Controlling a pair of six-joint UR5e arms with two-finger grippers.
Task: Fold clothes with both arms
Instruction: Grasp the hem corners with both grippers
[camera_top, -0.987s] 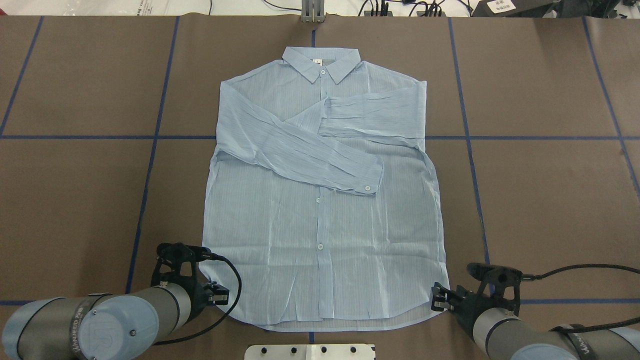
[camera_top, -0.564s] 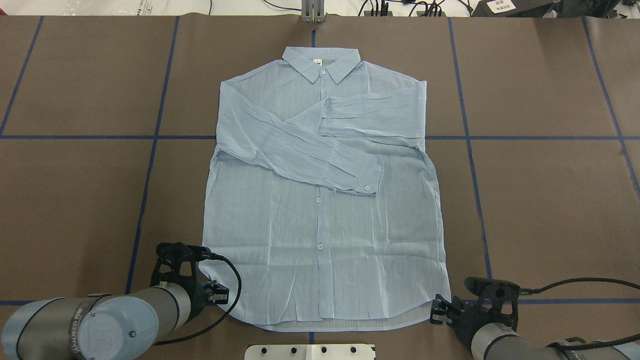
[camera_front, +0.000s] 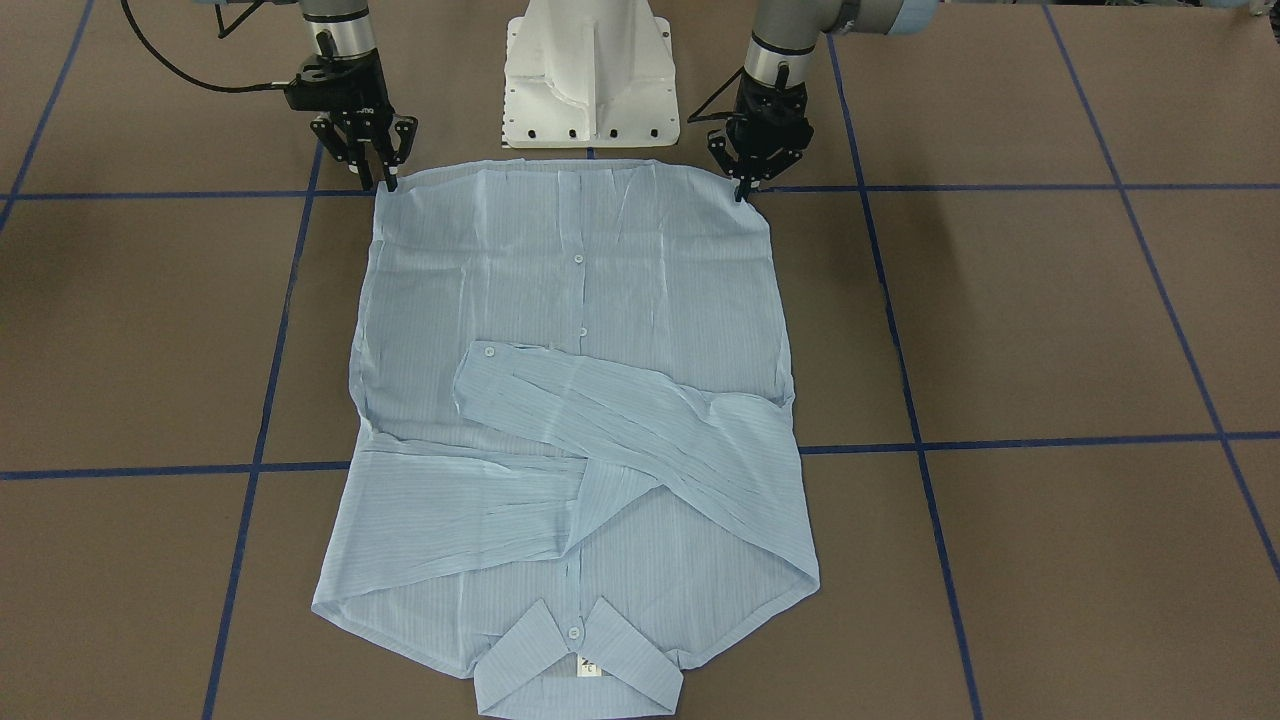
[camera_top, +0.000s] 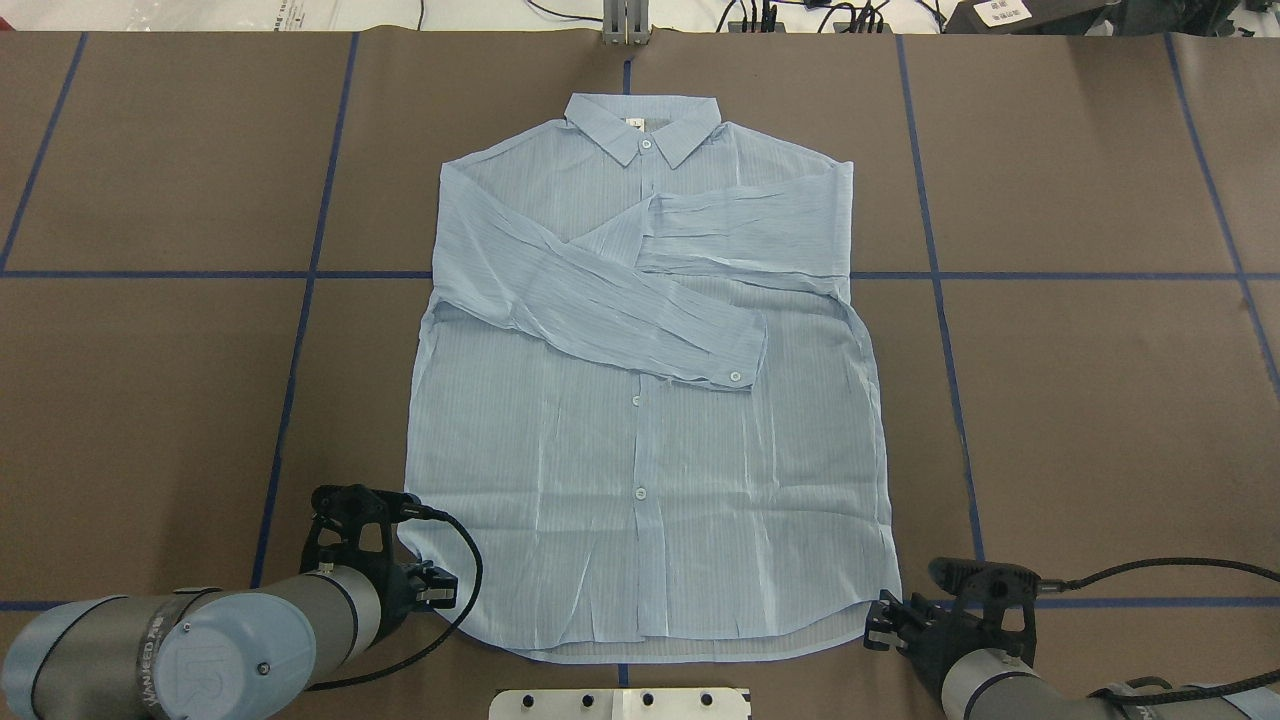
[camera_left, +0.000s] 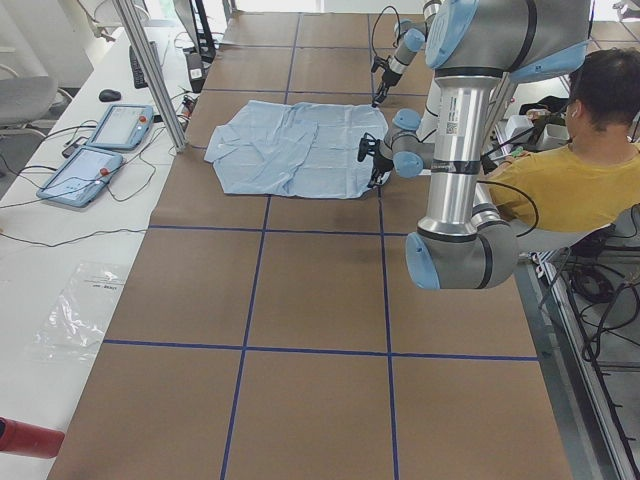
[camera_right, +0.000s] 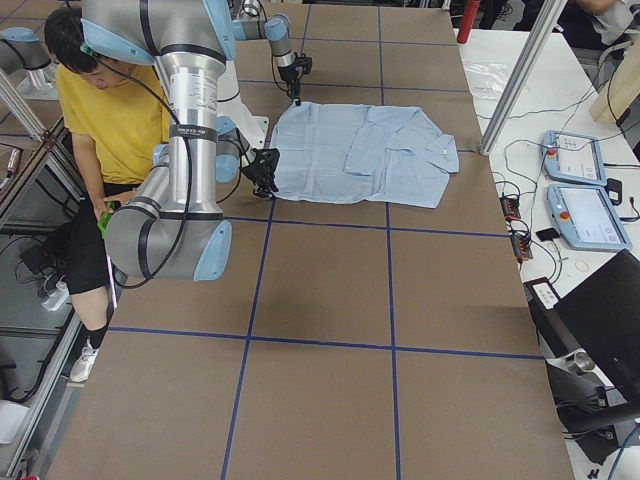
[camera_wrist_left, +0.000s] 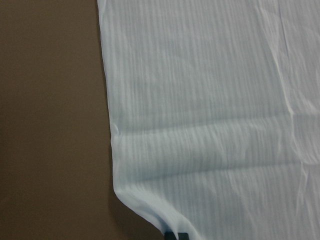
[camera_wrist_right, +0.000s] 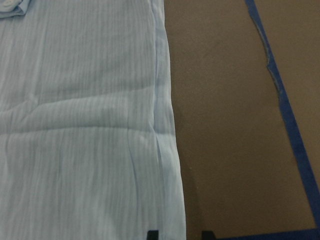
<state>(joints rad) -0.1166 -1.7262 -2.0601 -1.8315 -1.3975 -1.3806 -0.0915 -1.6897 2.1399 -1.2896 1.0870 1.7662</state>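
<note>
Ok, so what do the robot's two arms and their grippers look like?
Both the left arm and right arm are silver-grey tubes with light blue joint caps and lettered dark bands. Black cables loop to the wrists. The left gripper and right gripper are black, two-fingered.

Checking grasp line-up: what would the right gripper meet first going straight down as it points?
Likely the shirt at its hem corner: the right gripper has one finger over its edge, the other over table.
</note>
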